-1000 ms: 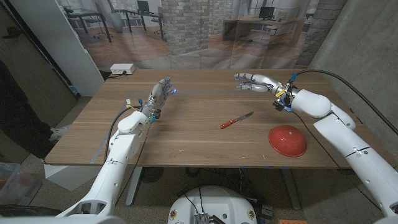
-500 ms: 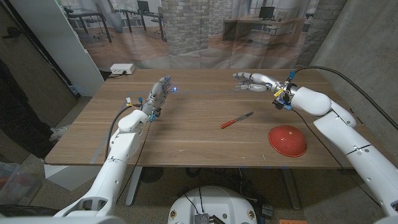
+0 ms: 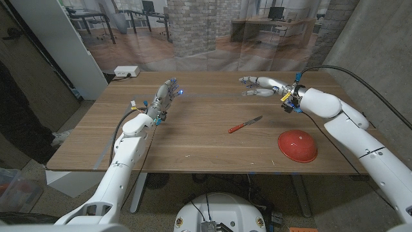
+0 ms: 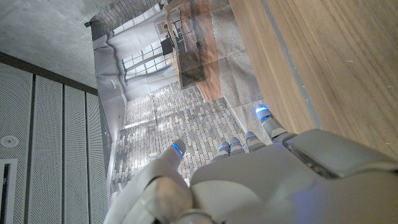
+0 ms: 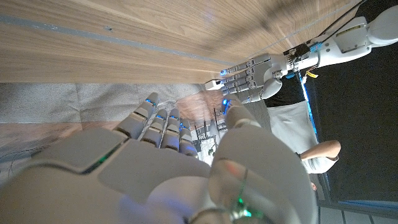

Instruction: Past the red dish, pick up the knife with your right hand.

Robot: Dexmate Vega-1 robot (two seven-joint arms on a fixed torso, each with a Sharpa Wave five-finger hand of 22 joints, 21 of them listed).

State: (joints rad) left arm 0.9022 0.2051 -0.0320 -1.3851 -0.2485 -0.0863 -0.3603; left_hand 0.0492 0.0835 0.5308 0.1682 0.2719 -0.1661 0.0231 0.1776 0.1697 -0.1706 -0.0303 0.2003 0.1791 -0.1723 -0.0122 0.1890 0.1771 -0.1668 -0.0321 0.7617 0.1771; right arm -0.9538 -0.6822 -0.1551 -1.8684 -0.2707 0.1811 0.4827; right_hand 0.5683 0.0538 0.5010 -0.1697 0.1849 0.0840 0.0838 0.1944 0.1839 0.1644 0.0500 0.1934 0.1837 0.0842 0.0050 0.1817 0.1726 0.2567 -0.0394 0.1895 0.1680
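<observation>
One knife (image 3: pixel 245 124) with a red handle lies flat on the wooden worktop (image 3: pixel 193 138), near the middle and slightly to the robot's right, its blade pointing toward the far right. One red dish (image 3: pixel 297 145) sits upside down near the worktop's front right edge, well apart from the knife and nearer the robot than it. One white box (image 3: pixel 127 71) rests at the far left corner of the worktop.

The right robot hand (image 3: pixel 258 86) hovers over the far side of the worktop, beyond the knife and apart from it, fingers stretched out and spread, holding nothing; the right wrist view shows the same loose, released hand (image 5: pixel 168 155). The left robot hand (image 3: pixel 165 98) stands on the left side, fingers extended and apart, empty, also seen in the left wrist view (image 4: pixel 249 180) and, across the worktop, in the right wrist view (image 5: pixel 249 78).
</observation>
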